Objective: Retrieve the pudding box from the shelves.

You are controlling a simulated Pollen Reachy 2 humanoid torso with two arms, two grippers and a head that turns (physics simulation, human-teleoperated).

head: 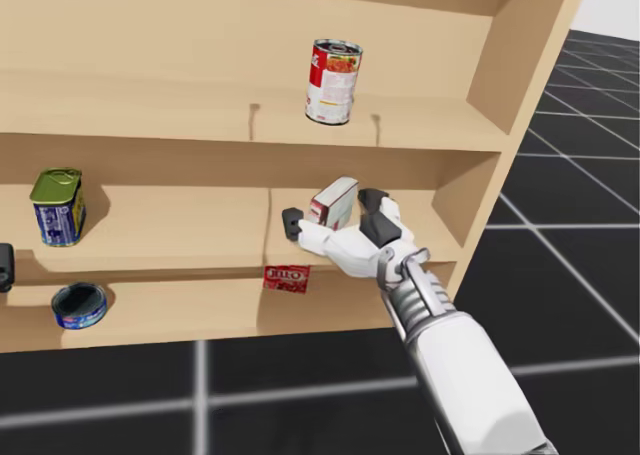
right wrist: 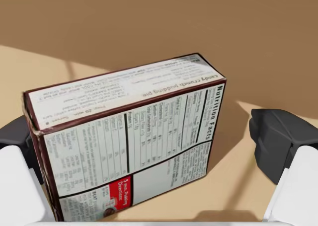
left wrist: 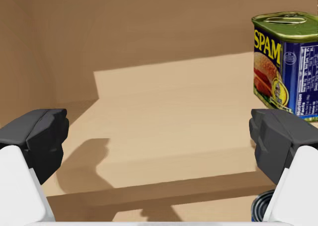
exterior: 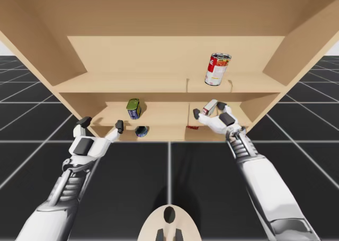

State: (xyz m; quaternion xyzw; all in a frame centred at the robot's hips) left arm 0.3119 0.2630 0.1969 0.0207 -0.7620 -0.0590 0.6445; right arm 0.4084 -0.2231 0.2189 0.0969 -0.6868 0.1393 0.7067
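Observation:
The pudding box (exterior: pixel 210 107) (head: pixel 334 202) (right wrist: pixel 129 141), white with dark red edges, stands on the right part of the middle shelf. My right gripper (exterior: pixel 209 109) (head: pixel 330 212) (right wrist: pixel 149 136) is open around it. In the right wrist view the box rests against one finger, and a gap separates it from the other finger (right wrist: pixel 278 136). My left gripper (exterior: pixel 101 124) (left wrist: pixel 159 136) is open in front of the left half of the same shelf, with nothing between its fingers.
A blue rectangular tin with a green top (exterior: pixel 133 108) (head: pixel 58 206) (left wrist: pixel 285 62) stands just right of my left gripper. A flat round blue can (exterior: pixel 141 131) (head: pixel 79 305) and a small red box (head: pixel 287 278) lie on the lowest shelf. A red-and-white can (exterior: pixel 217 69) (head: pixel 333 81) is on the top shelf.

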